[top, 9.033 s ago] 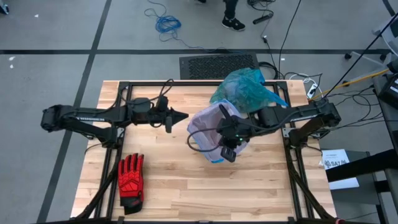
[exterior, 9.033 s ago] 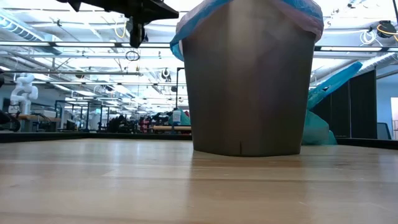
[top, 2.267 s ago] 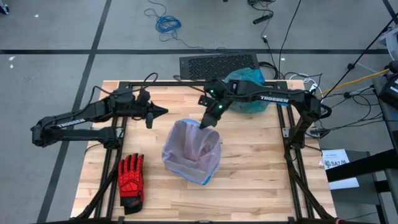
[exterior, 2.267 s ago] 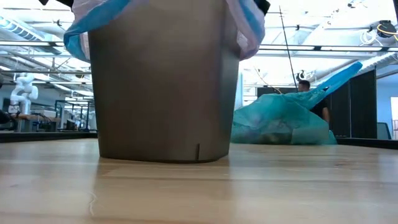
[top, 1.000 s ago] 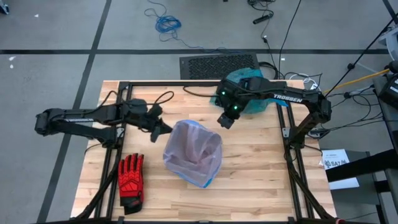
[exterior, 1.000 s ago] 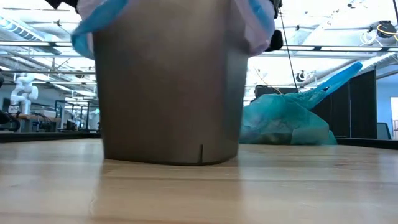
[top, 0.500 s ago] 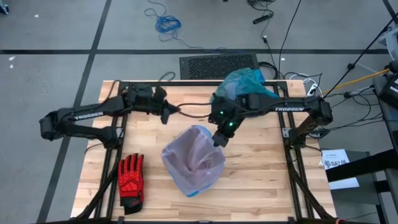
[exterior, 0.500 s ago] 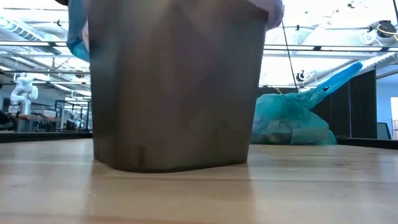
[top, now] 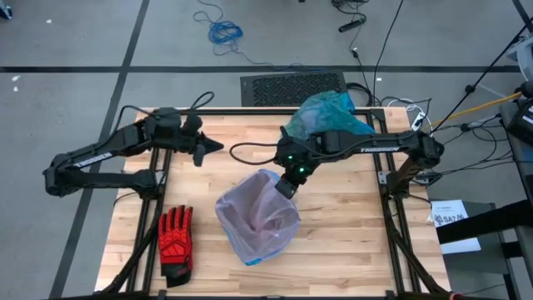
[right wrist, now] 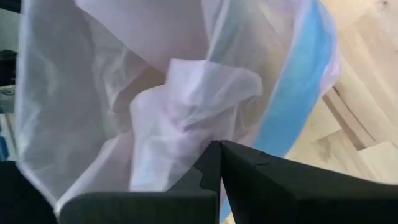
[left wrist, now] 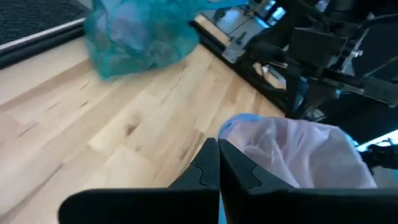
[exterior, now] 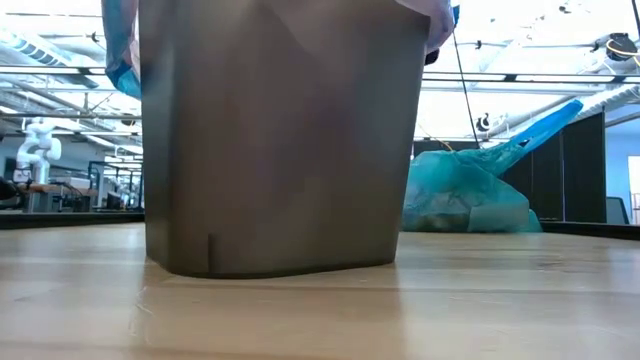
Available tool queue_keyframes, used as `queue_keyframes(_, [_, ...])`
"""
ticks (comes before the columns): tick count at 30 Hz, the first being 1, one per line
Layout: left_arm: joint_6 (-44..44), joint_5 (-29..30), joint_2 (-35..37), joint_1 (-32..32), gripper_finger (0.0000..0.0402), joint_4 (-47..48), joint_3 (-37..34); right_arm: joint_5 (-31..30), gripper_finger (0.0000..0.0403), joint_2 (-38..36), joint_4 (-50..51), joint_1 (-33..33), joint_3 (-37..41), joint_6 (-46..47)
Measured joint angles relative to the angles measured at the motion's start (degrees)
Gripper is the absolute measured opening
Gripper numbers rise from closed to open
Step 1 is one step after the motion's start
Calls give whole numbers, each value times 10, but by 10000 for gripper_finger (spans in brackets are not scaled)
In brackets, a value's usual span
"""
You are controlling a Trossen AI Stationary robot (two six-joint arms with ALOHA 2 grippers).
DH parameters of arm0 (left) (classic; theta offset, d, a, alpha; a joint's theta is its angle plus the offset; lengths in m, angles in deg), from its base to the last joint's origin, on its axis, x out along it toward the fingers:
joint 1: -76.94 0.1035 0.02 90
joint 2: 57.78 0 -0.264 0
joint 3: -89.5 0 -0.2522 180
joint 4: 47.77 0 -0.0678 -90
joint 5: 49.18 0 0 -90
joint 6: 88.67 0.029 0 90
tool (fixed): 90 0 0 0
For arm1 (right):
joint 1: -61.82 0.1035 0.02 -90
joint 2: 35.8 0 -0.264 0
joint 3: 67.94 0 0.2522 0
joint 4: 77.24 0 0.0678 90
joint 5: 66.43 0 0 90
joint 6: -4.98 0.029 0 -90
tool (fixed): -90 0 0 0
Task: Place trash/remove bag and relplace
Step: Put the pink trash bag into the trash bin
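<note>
While apart from right end effector (top: 286, 188), bag (top: 326, 117) behind it.

teal bag (top: 326, 116), lilac liner (top: 258, 212), red-black glove (top: 175, 240)

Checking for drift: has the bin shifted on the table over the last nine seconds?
Yes. In the high view the bin now sits nearer the red glove and farther from the teal bag.

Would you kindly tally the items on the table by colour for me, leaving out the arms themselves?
Teal-green: 1, the tied bin bag
Pale lilac with a blue rim: 1, the liner bag
Grey-brown: 1, the bin it lines
Red and black: 1, the glove
Total: 4
</note>
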Motion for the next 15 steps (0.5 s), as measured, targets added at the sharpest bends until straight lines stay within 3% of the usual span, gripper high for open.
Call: queue_keyframes(15, [-95,148,48,-130,0,64,0,-1,0,67,-51,2,1,-28])
